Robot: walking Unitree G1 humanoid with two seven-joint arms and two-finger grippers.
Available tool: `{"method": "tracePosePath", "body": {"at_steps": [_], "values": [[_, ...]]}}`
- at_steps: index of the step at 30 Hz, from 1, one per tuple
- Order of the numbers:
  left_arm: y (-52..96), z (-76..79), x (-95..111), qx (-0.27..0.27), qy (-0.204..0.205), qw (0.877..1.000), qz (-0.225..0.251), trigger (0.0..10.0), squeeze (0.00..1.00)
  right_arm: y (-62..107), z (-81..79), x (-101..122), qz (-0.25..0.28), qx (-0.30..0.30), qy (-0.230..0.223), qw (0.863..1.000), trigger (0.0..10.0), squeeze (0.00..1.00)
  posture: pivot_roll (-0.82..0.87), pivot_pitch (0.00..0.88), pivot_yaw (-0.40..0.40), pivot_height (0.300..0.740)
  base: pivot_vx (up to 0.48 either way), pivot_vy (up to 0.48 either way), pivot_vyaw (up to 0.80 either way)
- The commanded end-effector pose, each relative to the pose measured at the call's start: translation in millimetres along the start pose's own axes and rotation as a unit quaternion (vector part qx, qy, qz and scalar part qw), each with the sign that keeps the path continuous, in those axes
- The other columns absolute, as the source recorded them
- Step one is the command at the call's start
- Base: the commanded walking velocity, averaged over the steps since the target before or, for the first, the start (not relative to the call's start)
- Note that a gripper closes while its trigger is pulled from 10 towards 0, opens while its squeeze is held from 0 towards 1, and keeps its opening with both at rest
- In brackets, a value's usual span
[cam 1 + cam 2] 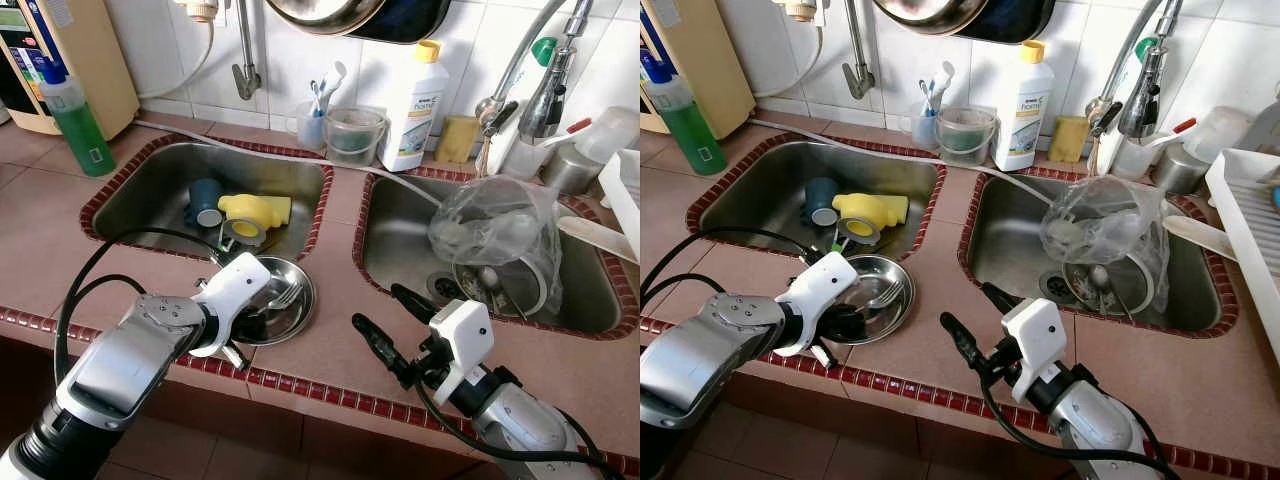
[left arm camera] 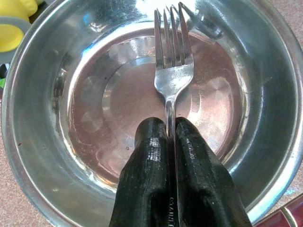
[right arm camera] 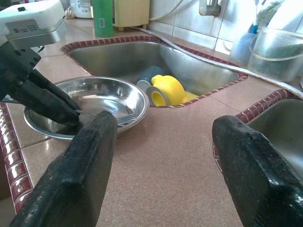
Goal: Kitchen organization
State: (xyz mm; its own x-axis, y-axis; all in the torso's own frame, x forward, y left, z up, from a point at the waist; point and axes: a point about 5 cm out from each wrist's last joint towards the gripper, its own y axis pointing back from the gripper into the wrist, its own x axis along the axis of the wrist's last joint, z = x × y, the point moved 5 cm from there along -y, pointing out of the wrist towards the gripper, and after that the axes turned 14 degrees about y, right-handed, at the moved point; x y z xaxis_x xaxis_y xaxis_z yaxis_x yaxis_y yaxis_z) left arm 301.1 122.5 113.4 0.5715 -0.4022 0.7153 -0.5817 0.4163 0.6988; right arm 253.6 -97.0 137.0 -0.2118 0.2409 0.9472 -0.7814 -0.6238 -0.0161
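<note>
Left wrist view: left pincer [image 2: 170, 130] pinching fork [image 2: 173, 71] over bowl [image 2: 42, 156].

The bowl [image 1: 285, 305] on the pink-brown counter [image 1: 330, 340] is shiny silver, and so is the fork [image 2: 173, 71] in it, held by black fingers [image 2: 151, 161] of the white and silver left gripper [image 1: 262, 312]. Behind the bowl, in the grey sink [image 1: 150, 195] with its dark red tile rim, lie a yellow cup [image 1: 255, 209] and a dark blue cup [image 1: 205, 200]. Farther left of the bowl stands a green bottle [image 1: 78, 120], and the right gripper [image 1: 382, 318] is black and white.
</note>
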Motion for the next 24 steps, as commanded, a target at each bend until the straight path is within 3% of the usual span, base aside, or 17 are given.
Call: {"method": "tracePosePath", "body": {"at_steps": [1,10,19,20,21,22,23,24], "values": [[1.6,1.6,4.8,-0.003,-0.008,1.0,0.006,0.0,0.0,-0.7,4.6,2.4,0.005,-0.009,0.005,1.0,10.0,0.0,0.06,0.052,0.003,0.74,0.0,0.0,0.0],[5.2,-9.6,14.7,0.013,0.001,1.0,0.026,0.0,0.0,-2.6,8.0,2.8,0.007,-0.015,0.006,1.0,10.0,0.0,0.07,0.046,-0.004,0.74,0.0,0.0,0.0],[20.3,-32.1,44.5,0.031,0.029,0.995,0.088,0.0,0.0,-6.7,13.6,3.7,0.011,-0.018,0.01,1.0,10.0,0.0,0.07,0.029,-0.016,0.74,0.0,0.0,0.0],[22.4,-33.8,48.9,0.031,0.033,0.994,0.099,0.4,0.0,-7.2,14.1,4.1,0.012,-0.018,0.01,1.0,10.0,0.0,0.07,0.027,-0.017,0.74,0.0,0.0,0.0],[24.9,-35.6,54.7,0.031,0.035,0.992,0.114,2.5,0.0,-7.9,14.7,4.3,0.013,-0.018,0.011,1.0,10.0,0.0,0.07,0.023,-0.02,0.74,0.0,0.0,0.0],[24.9,-35.6,54.7,0.031,0.035,0.992,0.114,2.5,0.0,-7.9,14.7,4.3,0.013,-0.018,0.011,1.0,10.0,0.0,0.07,0.023,-0.02,0.74,0.0,0.0,0.0],[31.8,-42.5,71.5,0.036,0.043,0.985,0.162,10.0,0.0,-10.2,17.7,5.8,0.018,-0.021,0.011,1.0,10.0,0.0,0.07,0.017,-0.022,0.74,0.0,0.0,0.0],[33.7,-44.7,76.4,0.039,0.046,0.982,0.176,10.0,0.0,-10.8,18.9,6.3,0.019,-0.024,0.011,0.999,10.0,0.0,0.07,0.015,-0.025,0.74,0.0,0.0,0.0]]}}
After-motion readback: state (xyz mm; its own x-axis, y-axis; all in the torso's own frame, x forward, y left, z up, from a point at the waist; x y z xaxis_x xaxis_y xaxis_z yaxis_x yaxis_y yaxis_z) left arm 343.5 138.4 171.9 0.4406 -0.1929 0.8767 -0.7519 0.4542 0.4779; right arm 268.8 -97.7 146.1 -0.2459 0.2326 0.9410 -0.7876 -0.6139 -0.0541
